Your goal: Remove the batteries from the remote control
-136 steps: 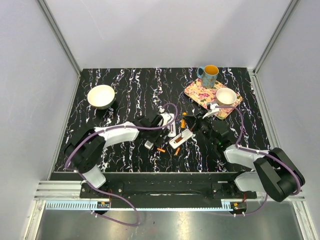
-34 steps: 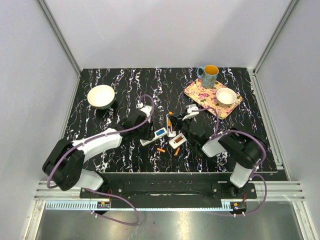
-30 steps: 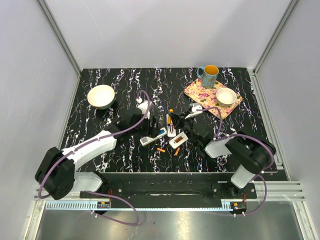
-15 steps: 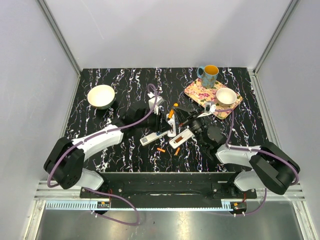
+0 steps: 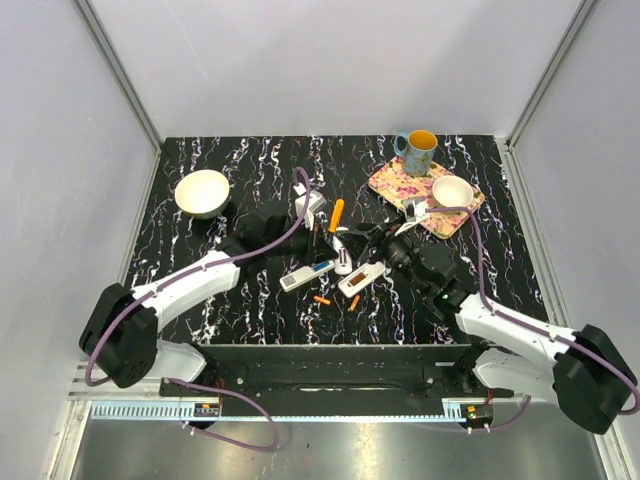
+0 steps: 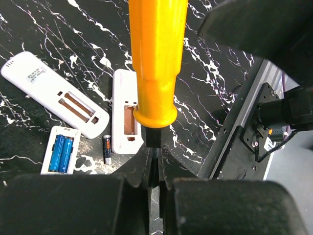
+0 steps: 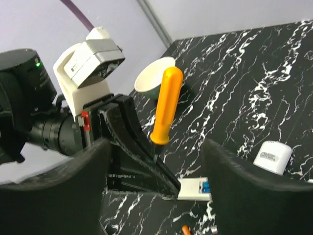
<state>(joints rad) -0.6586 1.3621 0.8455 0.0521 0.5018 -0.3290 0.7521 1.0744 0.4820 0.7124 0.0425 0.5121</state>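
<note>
Batteries, two small blue cylinders, are sitting side by side in the open bay of a white plastic remote near the middle of the table; they are looking like the load left to pull.

The left gripper, at 1 o'clock of that remote, is clamping the thin dark shaft of an orange-handled screwdriver, handle pointing up. The right gripper is hovering at 2 o'clock of the remote, jaws standing wide with nothing between them. I am reading the step as levering the blue pair out. The tool's tip is hiding between the fingers, so its reach cannot be told. A pinch on so slim a shaft is risking a swivel, so gentle pressure at one battery's end is looking wisest, with the free gripper pinning the casing.

The black white-veined marble-look tabletop is offering the widest bare stretch from 9 to 12 o'clock. A pink floral tray is crowding the right arm's side at 2 o'clock, and a large cream bowl is sitting well apart at 10 o'clock. Two other white remotes, bays looking empty, are lying just beside the loaded one. Small loose orange batteries are lying at 6 o'clock, toward the near edge, where a nudge could be sending them rolling.
</note>
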